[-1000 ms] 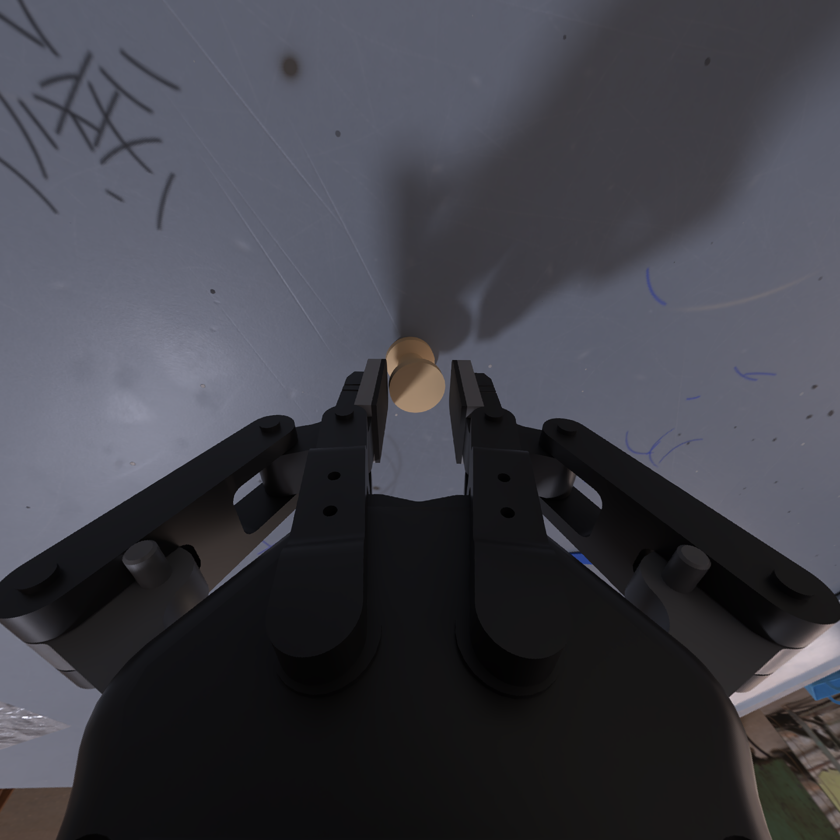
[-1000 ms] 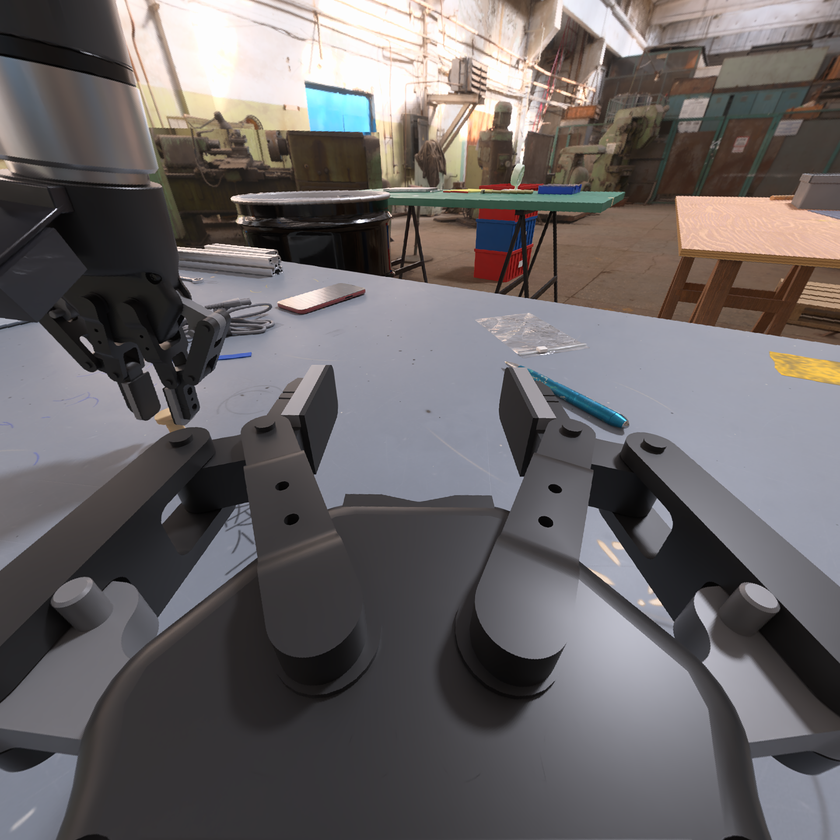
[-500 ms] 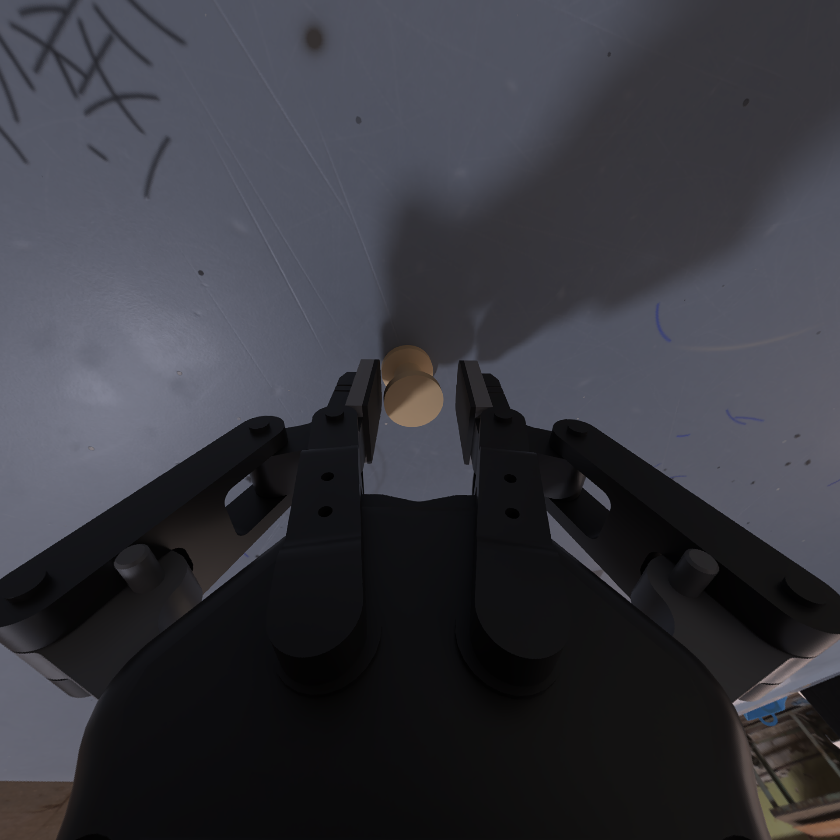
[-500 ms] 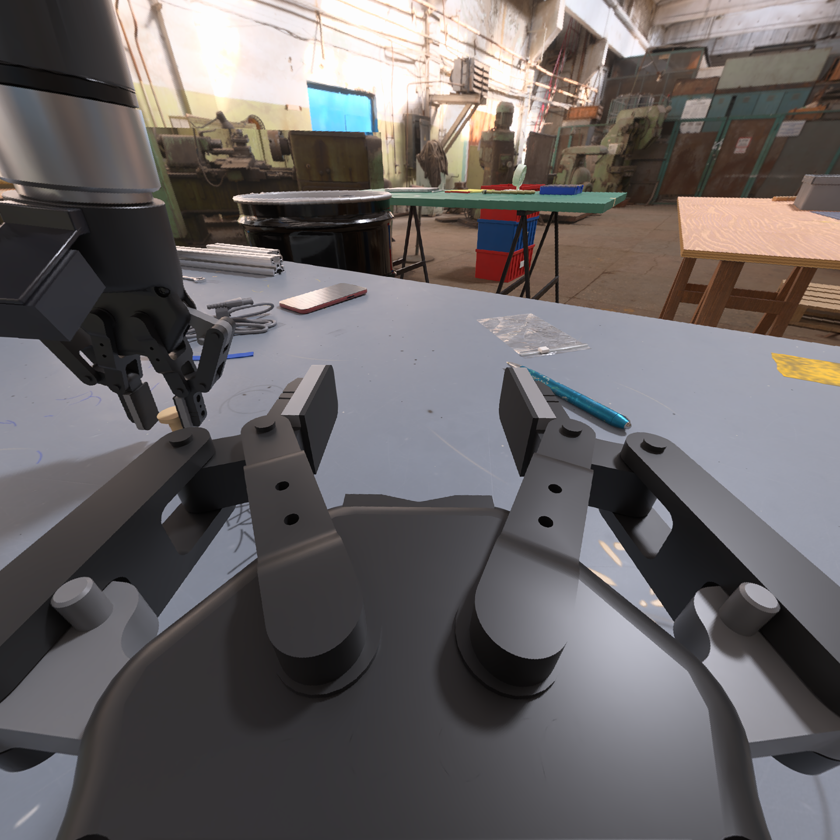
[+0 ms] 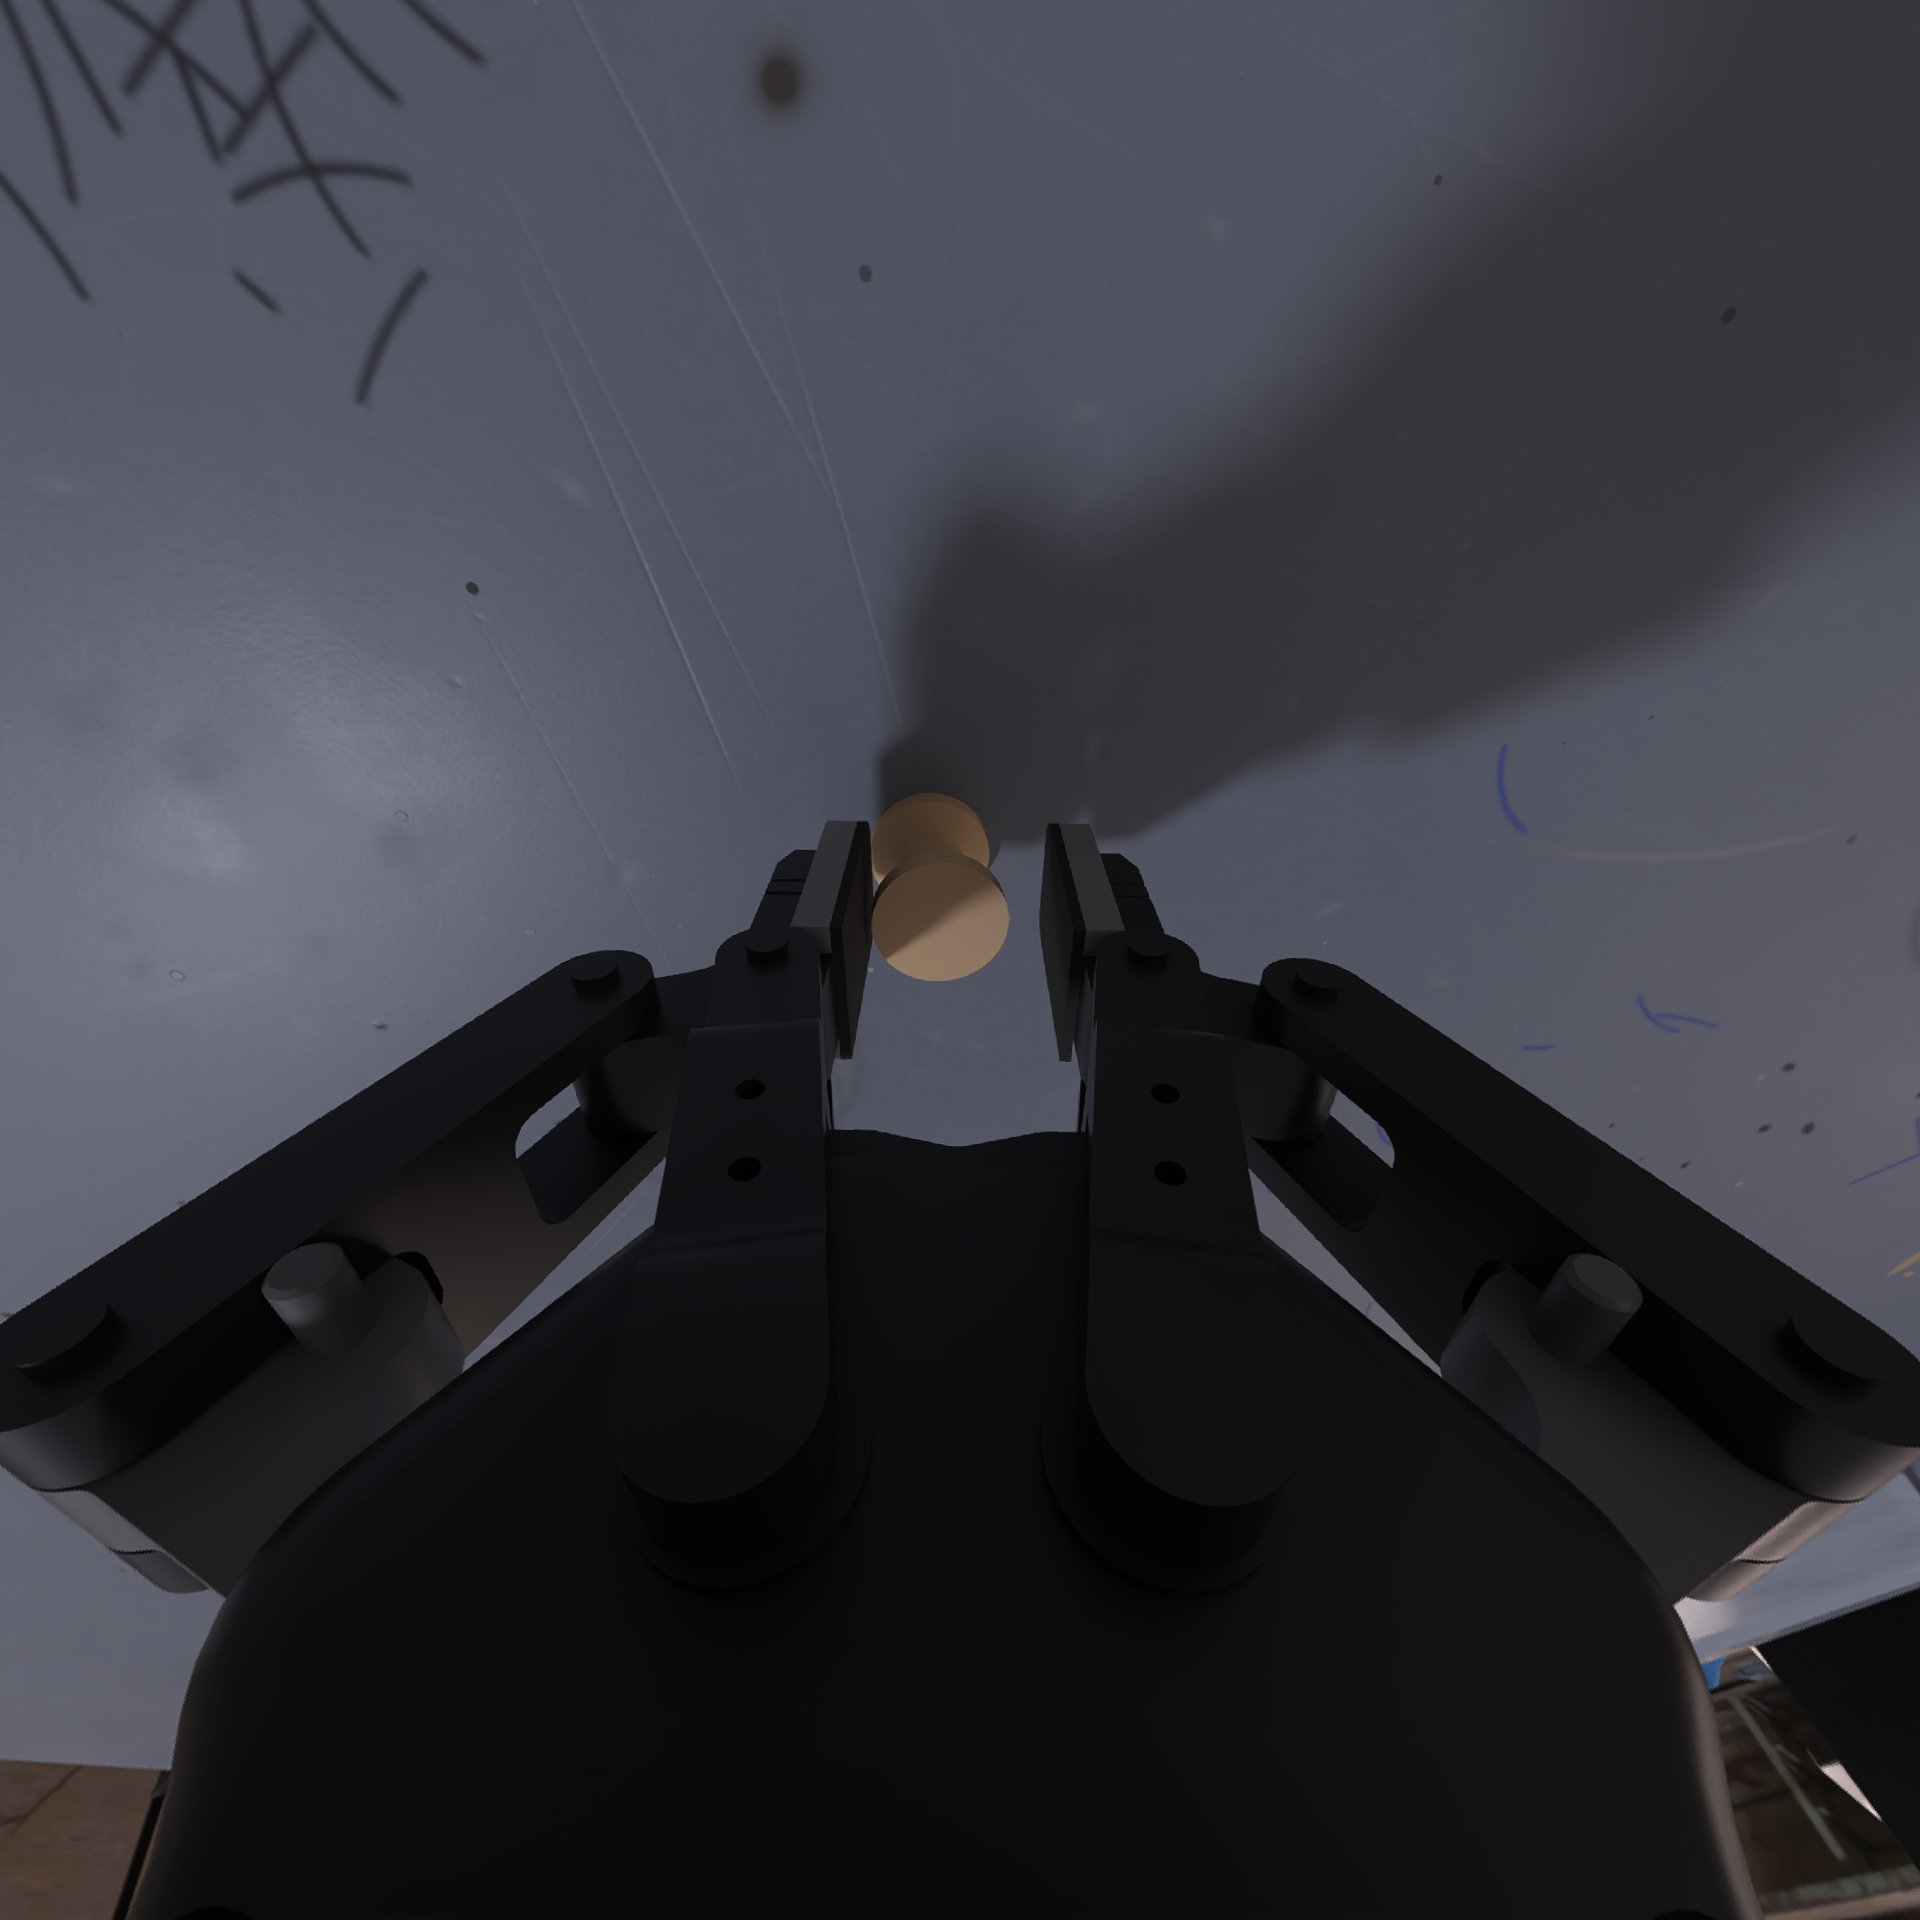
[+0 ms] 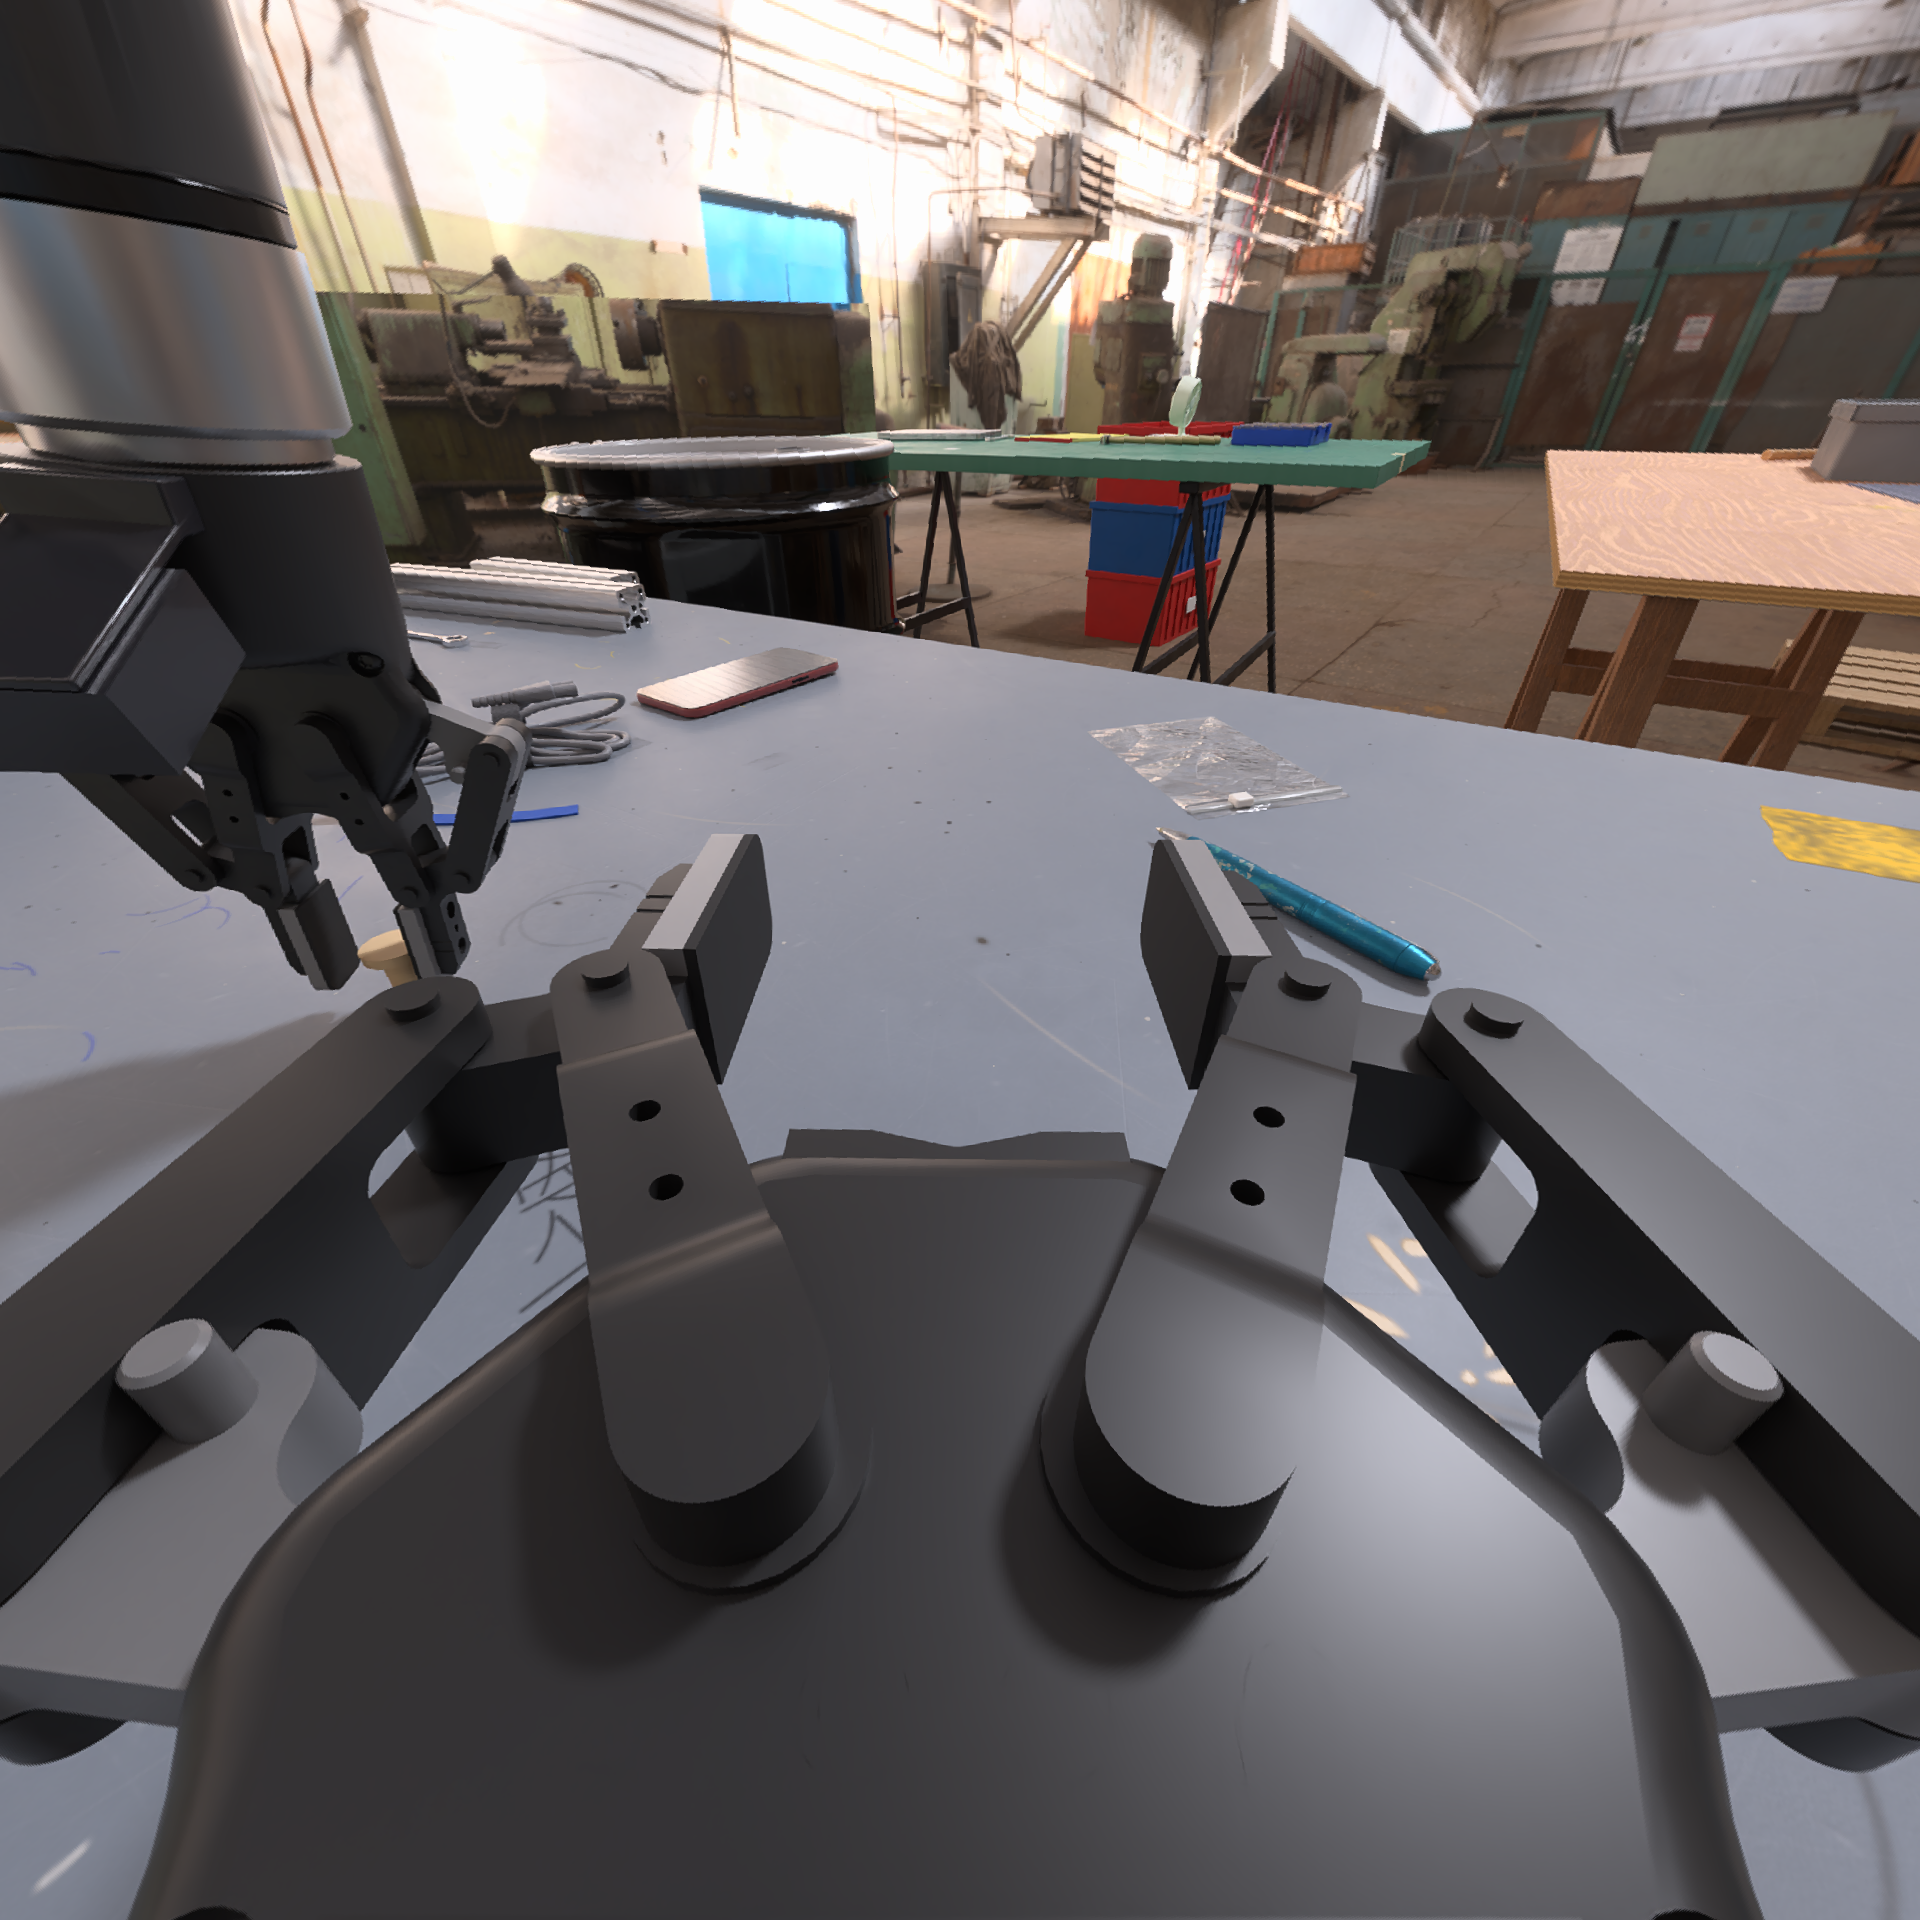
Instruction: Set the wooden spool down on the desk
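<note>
Left wrist view looks down at my left gripper [image 5: 956, 935] over the grey desk [image 5: 416, 727]. Its jaws are spread a little, and the wooden spool [image 5: 940, 894] sits between them. The spool is close against the left pad [image 5: 844, 925], and I see a clear gap on the other side. The spool stands on end in the gripper's dark shadow. I cannot tell from here if its bottom rests on the desk. Black pen scribbles [image 5: 208, 125] mark the desk far off to the upper left, and thin blue pen lines [image 5: 1512, 790] sit to the right. I cannot read any of them as words.

My right gripper [image 6: 956, 935] has its jaws spread wide and holds nothing. It hovers low over the same desk [image 6: 935, 779]. Off to the left I see the left gripper [image 6: 379, 951] again, pointing down, with the pale spool [image 6: 387, 951] between its tips and very near the desk top. A blue pen [image 6: 1320, 920] lies just past my right finger [image 6: 1205, 956]. A clear plastic bag [image 6: 1210, 764] lies farther back. A red phone [image 6: 738, 681] lies face up near a grey cable [image 6: 561, 722] and some metal bars [image 6: 520, 592]. A yellow patch [image 6: 1844, 836] is at the right edge. I see no brand I can read on any of them.
</note>
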### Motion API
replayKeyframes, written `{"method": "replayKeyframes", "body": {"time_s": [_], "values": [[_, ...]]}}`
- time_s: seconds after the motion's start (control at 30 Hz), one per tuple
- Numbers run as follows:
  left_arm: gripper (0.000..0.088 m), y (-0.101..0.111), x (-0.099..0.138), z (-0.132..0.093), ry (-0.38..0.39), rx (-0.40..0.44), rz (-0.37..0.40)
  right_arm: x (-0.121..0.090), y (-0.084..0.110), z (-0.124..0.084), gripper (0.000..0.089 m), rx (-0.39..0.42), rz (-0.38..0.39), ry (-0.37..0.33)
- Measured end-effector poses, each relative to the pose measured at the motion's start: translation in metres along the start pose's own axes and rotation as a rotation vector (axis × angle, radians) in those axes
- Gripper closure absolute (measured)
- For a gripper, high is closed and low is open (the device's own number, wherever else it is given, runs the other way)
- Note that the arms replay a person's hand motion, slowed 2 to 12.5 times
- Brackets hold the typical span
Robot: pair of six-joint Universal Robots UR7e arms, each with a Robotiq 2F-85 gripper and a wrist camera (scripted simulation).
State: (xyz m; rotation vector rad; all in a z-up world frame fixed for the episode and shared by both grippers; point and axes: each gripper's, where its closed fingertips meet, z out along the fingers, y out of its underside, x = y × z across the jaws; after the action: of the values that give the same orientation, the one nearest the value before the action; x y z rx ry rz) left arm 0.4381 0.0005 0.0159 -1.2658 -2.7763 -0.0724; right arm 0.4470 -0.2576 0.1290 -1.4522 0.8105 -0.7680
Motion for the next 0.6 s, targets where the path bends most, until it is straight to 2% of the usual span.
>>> {"method": "replayKeyframes", "body": {"time_s": [0.6], "values": [[0.0587,-0.0005,0.0013,-0.0001,0.0,0.013,-0.073,0.0001,-0.0003,-0.0002,0.0255,0.002,0.0,0.002]]}}
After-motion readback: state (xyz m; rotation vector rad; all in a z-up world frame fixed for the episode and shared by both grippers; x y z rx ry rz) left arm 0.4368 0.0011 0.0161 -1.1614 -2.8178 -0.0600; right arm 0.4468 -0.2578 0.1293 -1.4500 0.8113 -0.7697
